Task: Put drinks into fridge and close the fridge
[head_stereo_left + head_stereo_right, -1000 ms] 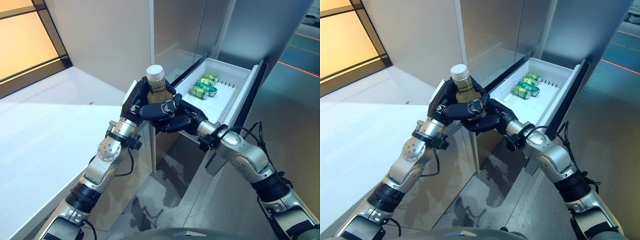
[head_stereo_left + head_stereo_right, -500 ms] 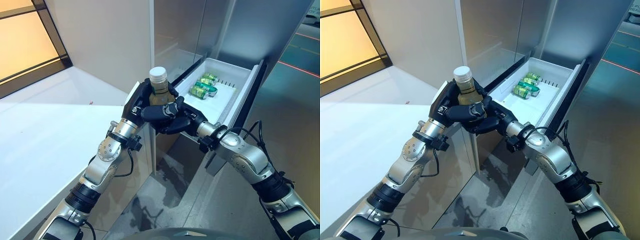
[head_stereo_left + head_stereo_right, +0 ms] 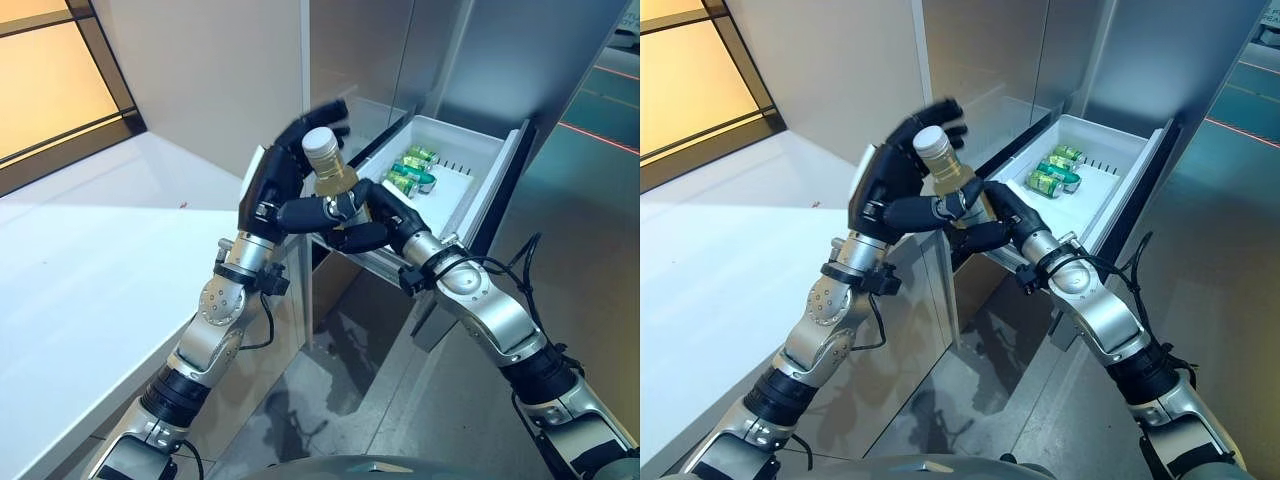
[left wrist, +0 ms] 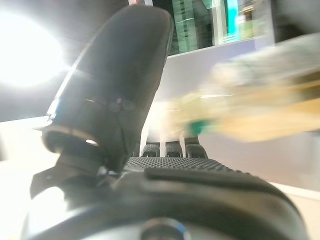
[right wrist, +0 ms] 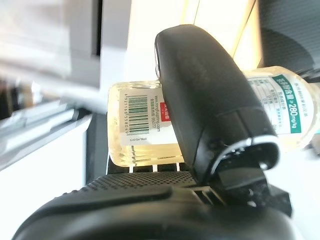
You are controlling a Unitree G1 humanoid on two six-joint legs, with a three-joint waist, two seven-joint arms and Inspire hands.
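Observation:
A clear bottle (image 3: pixel 333 178) of pale yellow drink with a white cap stands upright in the air, just in front of the open fridge drawer (image 3: pixel 478 178). My right hand (image 3: pixel 388 216) is shut on its lower part; in the right wrist view the thumb (image 5: pixel 210 110) lies across the bottle (image 5: pixel 137 127). My left hand (image 3: pixel 272 182) is right beside the bottle on its left, fingers spread open above the cap. In the left wrist view the bottle (image 4: pixel 255 117) shows as a blur past the thumb (image 4: pixel 112 95). Three green cans (image 3: pixel 407 171) lie in the white drawer.
A white counter (image 3: pixel 90 270) runs along the left, with a window behind it. The steel fridge front (image 3: pixel 365 55) rises behind the drawer. The drawer's dark front panel (image 3: pixel 505 190) juts out to the right over grey floor (image 3: pixel 330 390).
My left hand has let go of the bottle and spread its fingers. The right hand now holds the bottle alone and has carried it a little towards the drawer.

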